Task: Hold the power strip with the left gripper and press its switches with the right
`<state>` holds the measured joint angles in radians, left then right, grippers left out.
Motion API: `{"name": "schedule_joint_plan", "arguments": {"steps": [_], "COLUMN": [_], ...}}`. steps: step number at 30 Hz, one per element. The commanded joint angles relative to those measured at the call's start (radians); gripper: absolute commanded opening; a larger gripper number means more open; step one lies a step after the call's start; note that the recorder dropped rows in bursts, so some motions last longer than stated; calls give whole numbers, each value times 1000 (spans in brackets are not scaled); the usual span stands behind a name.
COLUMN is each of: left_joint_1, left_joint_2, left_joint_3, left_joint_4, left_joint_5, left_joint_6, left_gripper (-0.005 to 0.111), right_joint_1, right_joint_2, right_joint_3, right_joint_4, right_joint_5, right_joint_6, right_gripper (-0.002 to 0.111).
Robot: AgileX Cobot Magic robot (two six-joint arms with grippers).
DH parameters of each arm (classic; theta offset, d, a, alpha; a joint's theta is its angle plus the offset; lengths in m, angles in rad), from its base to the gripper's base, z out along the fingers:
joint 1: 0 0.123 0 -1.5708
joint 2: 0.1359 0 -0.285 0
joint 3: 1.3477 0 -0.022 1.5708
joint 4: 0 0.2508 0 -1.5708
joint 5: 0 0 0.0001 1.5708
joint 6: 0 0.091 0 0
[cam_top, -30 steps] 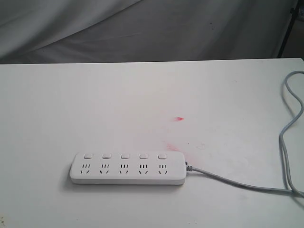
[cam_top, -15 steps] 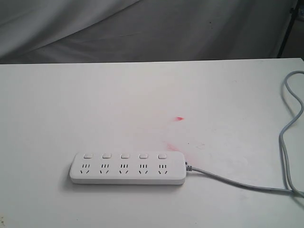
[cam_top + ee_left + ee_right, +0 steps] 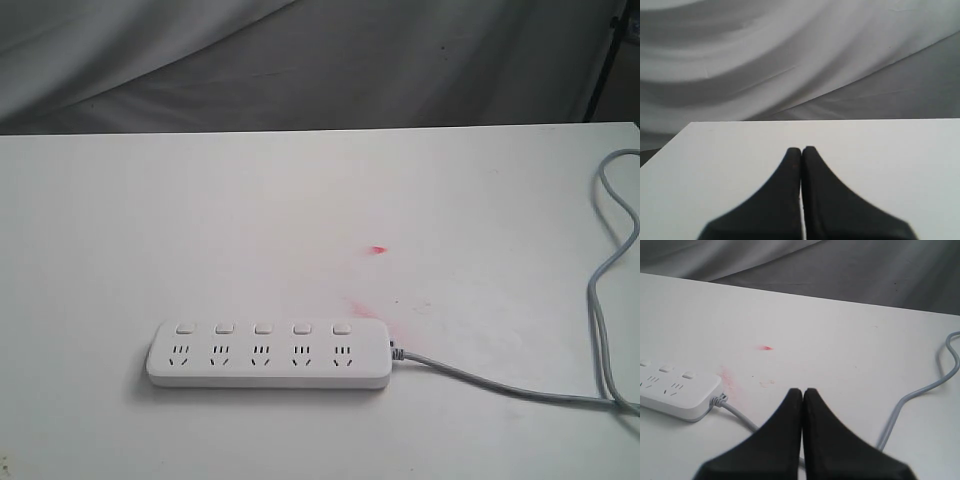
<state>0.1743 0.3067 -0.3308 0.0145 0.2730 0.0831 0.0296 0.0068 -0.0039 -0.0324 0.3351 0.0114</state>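
Exterior view first: the strip (image 3: pixel 270 354) lies flat on the white table (image 3: pixel 250 200), sockets facing up, its long side running across the shot. The five switches (image 3: pixel 262 328) sit in a row along the strip's far edge, one behind each socket. The grey cable (image 3: pixel 500 385) comes out of the strip's right end, trails off to the right, then bends away up along the table's edge. There's a small red mark (image 3: pixel 378 250) a bit beyond the strip's right end, and a fainter pink smear (image 3: pixel 365 308) just behind that same end. Grey cloth (image 3: pixel 350 60) hangs well beyond the strip, past the table.

Left wrist view: the left claw (image 3: pixel 801 149) is clenched, fingers pressed tip to tip with nothing between them (only bare table and cloth ahead of it). Can't tell from here how far it is from the strip.

Right wrist view: the right claw (image 3: pixel 803 390) is clamped together too, gripping nothing. It's off the strip's cable end, clearly apart from the strip, and the cable runs from that end in behind its fingers.
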Motion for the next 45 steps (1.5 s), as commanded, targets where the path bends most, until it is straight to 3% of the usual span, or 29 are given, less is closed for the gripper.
{"name": "schedule_joint_plan", "arguments": {"steps": [1, 4, 7, 12, 19, 25, 30, 36, 45], "left_joint_1": [-5, 1, 48, 200, 392, 474, 500, 502, 502], "left_joint_2": [180, 283, 373, 503, 683, 819, 929, 1039, 1066], "left_joint_3": [-115, -182, -231, -238, -251, -315, -326, -338, -338], "left_joint_4": [-136, -241, -353, -503, -882, -1204, -1518, -1476, -1208], "left_joint_5": [-41, -60, -83, -182, -186, -18, 310, 474, 596], "left_joint_6": [194, 368, 517, 640, 1080, 1481, 1996, 2012, 2012], "left_gripper": [0, 0, 0, 0, 0, 0, 0, 0, 0], "right_joint_1": [-8, -8, -8, -8, -8, -8, -8, -8, -8], "right_joint_2": [-7, -7, -7, -7, -7, -7, -7, -7, -7], "right_joint_3": [4, 4, 4, 4, 4, 4, 4, 4, 4], "right_joint_4": [-6, -6, -6, -6, -6, -6, -6, -6, -6], "right_joint_5": [-1, -1, -1, -1, -1, -1, -1, -1, -1], "right_joint_6": [-4, -4, -4, -4, -4, -4, -4, -4, -4], "right_gripper": [0, 0, 0, 0, 0, 0, 0, 0, 0]}}
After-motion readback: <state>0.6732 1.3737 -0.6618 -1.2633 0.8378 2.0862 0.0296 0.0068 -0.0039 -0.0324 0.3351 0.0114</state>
